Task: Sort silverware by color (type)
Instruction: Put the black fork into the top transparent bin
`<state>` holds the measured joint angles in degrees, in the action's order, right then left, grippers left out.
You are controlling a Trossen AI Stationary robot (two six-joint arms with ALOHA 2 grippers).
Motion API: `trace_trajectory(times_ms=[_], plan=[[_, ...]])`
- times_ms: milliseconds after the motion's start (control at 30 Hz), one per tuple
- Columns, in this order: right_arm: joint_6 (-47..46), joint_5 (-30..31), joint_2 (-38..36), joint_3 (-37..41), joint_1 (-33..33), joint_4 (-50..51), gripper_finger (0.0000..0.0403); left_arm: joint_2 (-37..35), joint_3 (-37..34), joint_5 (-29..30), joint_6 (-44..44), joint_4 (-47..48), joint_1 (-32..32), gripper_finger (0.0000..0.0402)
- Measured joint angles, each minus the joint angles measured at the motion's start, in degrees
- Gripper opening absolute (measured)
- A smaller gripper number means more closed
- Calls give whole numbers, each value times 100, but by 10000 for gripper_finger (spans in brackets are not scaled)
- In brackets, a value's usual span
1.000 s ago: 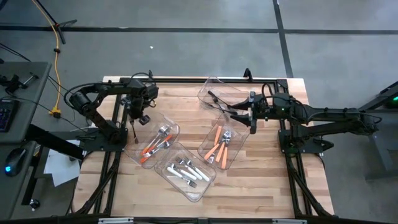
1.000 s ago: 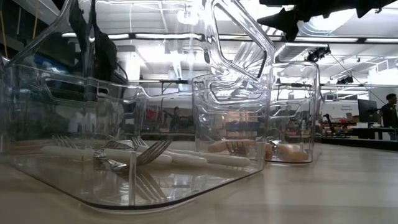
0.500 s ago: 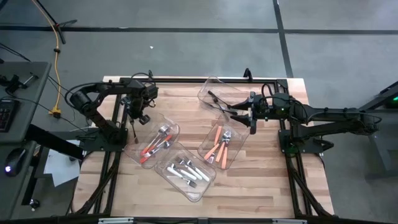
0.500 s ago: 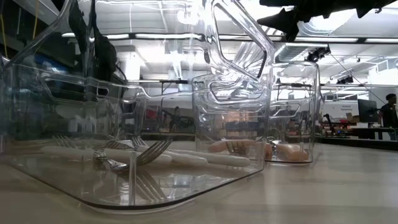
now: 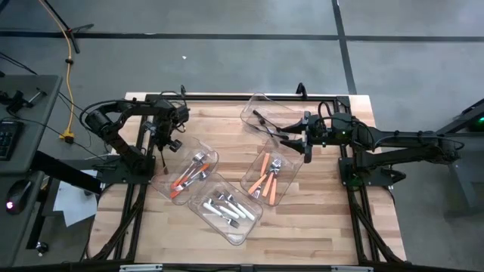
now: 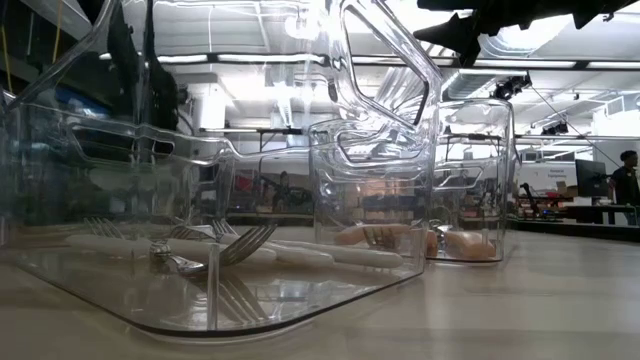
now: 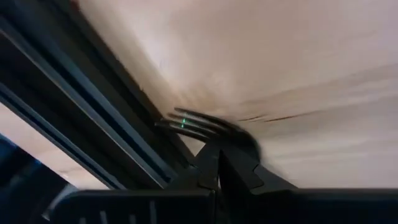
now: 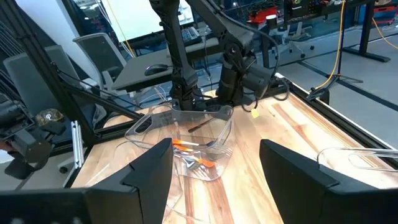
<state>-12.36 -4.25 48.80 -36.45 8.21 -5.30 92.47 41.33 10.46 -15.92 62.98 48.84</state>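
Note:
My left gripper [image 5: 162, 143] hovers near the table's far left, shut on a black fork [image 5: 164, 160] that slants down toward the near side, just left of a clear bin [image 5: 178, 160] of mixed orange-handled and silver pieces [image 5: 190, 175]. The fork's tines [image 7: 184, 121] stick out past the fingertips in the left wrist view. My right gripper [image 5: 290, 137] hangs open, high over the table's far right, by a clear bin [image 5: 251, 107] with black cutlery [image 5: 265, 121]. White-handled pieces [image 5: 227, 207] and orange-handled pieces [image 5: 266, 178] lie in two more bins. My left gripper pinches the black fork's handle [image 7: 216, 163] between its two fingers, just behind the head. The fingers slant down from above and lie along the fork. The tines point away from the fingers toward the table; whether they touch the wood I cannot tell.
Black frame rails [image 5: 141, 143] run along the table's left side close to my left gripper, and more rails [image 5: 344, 162] stand at the right. Bare wood [image 5: 325, 227] lies at the near right. In the low view the clear bins [image 6: 210, 270] fill the foreground.
My left gripper has rolled a little about its own pointing line, staying shut on the black fork, which has turned with it.

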Motion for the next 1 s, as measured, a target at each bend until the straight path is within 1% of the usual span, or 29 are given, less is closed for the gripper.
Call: trace_trajectory(times_ms=[67, 167, 567, 733, 833, 1000], plan=[[-1, 0, 1, 0, 0, 6, 224, 0, -214, 44, -275, -36, 0, 0], [0, 0, 0, 0, 0, 51, 224, -4, -181, 56, -464, -85, -4, 0], [-50, 0, 1, 0, 0, 349, 224, -26, -184, 128, -687, -410, -11, 0], [-57, 0, 1, 0, 0, 354, 224, -31, -131, 277, -793, -572, -11, 0], [-47, -2, 1, 0, 0, 354, 224, -26, -15, 501, -795, -798, -13, 0], [-63, -2, 1, 0, 0, 354, 224, -28, 163, 597, -798, -1318, -11, 0]])
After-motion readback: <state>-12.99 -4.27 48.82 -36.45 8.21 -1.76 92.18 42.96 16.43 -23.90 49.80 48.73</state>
